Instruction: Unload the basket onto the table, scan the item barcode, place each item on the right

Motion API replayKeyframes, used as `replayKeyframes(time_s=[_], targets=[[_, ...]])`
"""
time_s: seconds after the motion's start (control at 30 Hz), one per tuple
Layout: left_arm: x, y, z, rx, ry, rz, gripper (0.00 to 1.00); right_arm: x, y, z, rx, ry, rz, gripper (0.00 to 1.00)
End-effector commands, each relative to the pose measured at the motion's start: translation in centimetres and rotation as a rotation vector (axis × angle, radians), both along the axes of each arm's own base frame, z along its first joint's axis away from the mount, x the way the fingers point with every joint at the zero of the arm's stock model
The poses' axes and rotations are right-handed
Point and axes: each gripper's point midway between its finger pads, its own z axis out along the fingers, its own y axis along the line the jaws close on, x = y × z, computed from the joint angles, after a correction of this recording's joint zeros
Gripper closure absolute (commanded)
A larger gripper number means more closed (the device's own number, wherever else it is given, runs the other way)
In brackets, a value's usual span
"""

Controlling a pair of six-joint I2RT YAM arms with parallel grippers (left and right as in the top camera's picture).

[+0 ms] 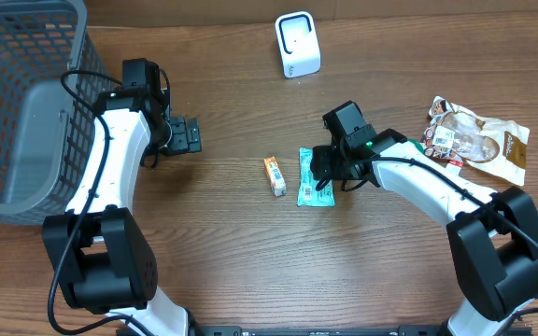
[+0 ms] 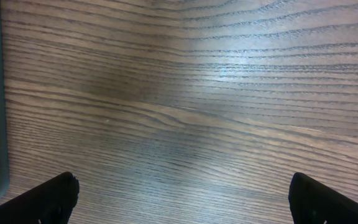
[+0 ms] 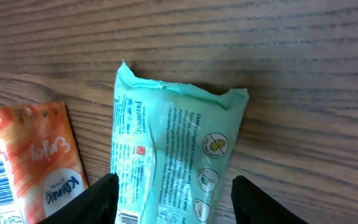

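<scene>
Overhead, the right gripper point(image 3: 174, 194) hangs low over a mint-green plastic snack packet point(image 3: 173, 130) lying flat near the middle of the brown wood-grain table point(image 1: 232, 243). Its two black fingers stand apart, one off each long edge of the wrapper. Whether the pads already bear on the film cannot be told from the wrist view. The left gripper point(image 2: 184, 194) waits wide apart over bare wood beside the grey mesh basket point(image 1: 26, 56), holding nothing.

The step in hand looks to be the pickup that comes ahead of the scan. A small orange sachet point(image 3: 33, 155) lies just beside the packet on its left, so the nearer finger should come down in the gap between the two and not drag the neighbour along. The wrapper is thin and crinkled, and a gentle squeeze across its narrow width, near the middle of its length, should keep it from folding. What appears to be a barcode sits at the packet's near end, close to the left finger, and the grip should leave that patch uncovered and flat.

The white box-shaped scanner point(image 1: 297, 45) stands well apart at the far side of the table. A crumpled brown-and-white snack bag point(image 1: 479, 140) rests off to the right, out of the way.
</scene>
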Motion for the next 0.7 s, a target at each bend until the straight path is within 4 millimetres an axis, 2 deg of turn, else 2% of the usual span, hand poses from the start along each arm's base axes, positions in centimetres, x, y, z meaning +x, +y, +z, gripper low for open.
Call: replayKeyframes(time_s=[0.0, 0.13, 0.2, 0.4, 0.47, 0.5, 0.53, 0.6, 0.67], targets=[[0.0, 0.0, -0.1, 0.008, 0.005, -0.020, 0.00, -0.3, 0.8, 0.0, 0.045, 0.020, -0.008, 0.42], [0.1, 1.6, 0.1, 0.120, 0.017, -0.090, 0.00, 0.2, 2.8, 1.3, 0.151, 0.005, 0.033, 0.42], [0.0, 2.4, 0.2, 0.169, 0.028, -0.116, 0.00, 0.3, 2.9, 1.6, 0.151, 0.000, 0.040, 0.42], [0.6, 1.7, 0.2, 0.129, -0.002, -0.101, 0.00, -0.2, 2.7, 1.3, 0.140, 0.021, 0.041, 0.41], [1.4, 0.2, 0.2, 0.027, -0.049, -0.066, 0.00, -0.1, 2.7, 1.3, 0.142, 0.021, 0.038, 0.43], [1.5, -1.2, 0.2, -0.065, -0.058, -0.035, 0.00, -0.1, 2.7, 1.3, 0.142, 0.022, 0.038, 0.44], [1.2, -4.5, 0.4, -0.272, -0.048, 0.023, 0.00, -0.3, 2.7, 1.3, 0.142, 0.026, 0.040, 0.49], [0.4, -7.2, 0.9, -0.443, -0.010, 0.054, 0.00, -0.5, 2.9, 1.3, 0.156, 0.038, 0.048, 0.58], [0.3, -8.6, 1.5, -0.533, -0.004, 0.051, 0.00, -0.8, 3.2, 1.3, 0.174, 0.049, 0.058, 0.69]])
